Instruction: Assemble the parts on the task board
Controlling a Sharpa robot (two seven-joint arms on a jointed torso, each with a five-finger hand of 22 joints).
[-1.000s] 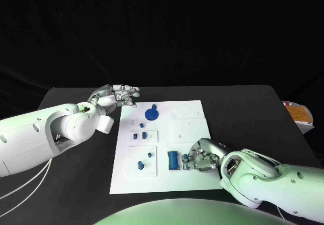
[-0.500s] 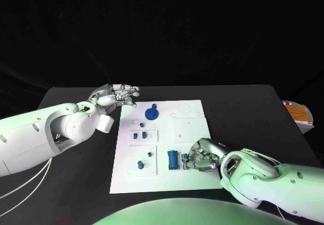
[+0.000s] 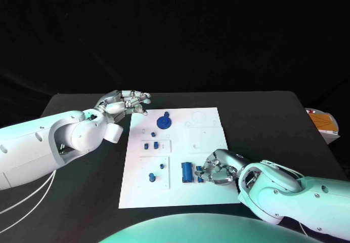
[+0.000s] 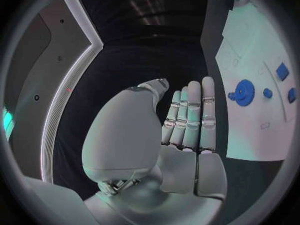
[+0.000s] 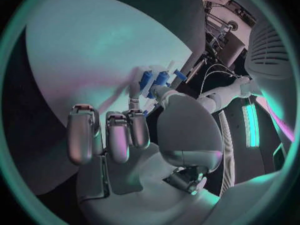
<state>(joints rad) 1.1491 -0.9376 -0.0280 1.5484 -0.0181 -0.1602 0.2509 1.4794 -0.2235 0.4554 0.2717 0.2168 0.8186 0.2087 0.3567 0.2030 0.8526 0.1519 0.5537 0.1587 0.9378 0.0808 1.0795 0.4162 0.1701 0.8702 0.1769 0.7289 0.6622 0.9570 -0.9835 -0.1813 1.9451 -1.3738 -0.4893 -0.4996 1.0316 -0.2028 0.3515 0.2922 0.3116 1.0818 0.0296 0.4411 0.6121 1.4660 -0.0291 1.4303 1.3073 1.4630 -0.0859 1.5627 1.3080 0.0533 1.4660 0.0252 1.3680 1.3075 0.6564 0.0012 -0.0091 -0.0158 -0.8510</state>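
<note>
The left hand (image 3: 122, 104), silver metal on a smooth white arm, hovers over the matte black table (image 3: 73, 109) just off the far left corner of the task board (image 3: 208, 195). In the left wrist view its fingers (image 4: 190, 112) stand straight and pressed side by side, with the thumb alongside, and they hold nothing.

The task board is a flat white rectangular plate in the middle of the table, with shallow outlined recesses. Near its far edge lies a round blue gear-like part (image 3: 164, 122) with a toothed rim. Below it sit a tiny blue peg (image 3: 153, 135), a pair of small blue blocks (image 3: 151, 146), another small blue piece (image 3: 161, 165) and a blue stub (image 3: 151, 177). A blue cylindrical part (image 3: 187, 172) lies lengthwise in its recess toward the near side.

The right hand (image 3: 217, 169) hovers over the board just beside that cylinder. Its thumb and a finger are closed above a small blue piece (image 5: 155, 80) on the board, while the other fingers (image 5: 106, 132) are curled in.

At the far right an orange object (image 3: 321, 122) lies off the table.
</note>
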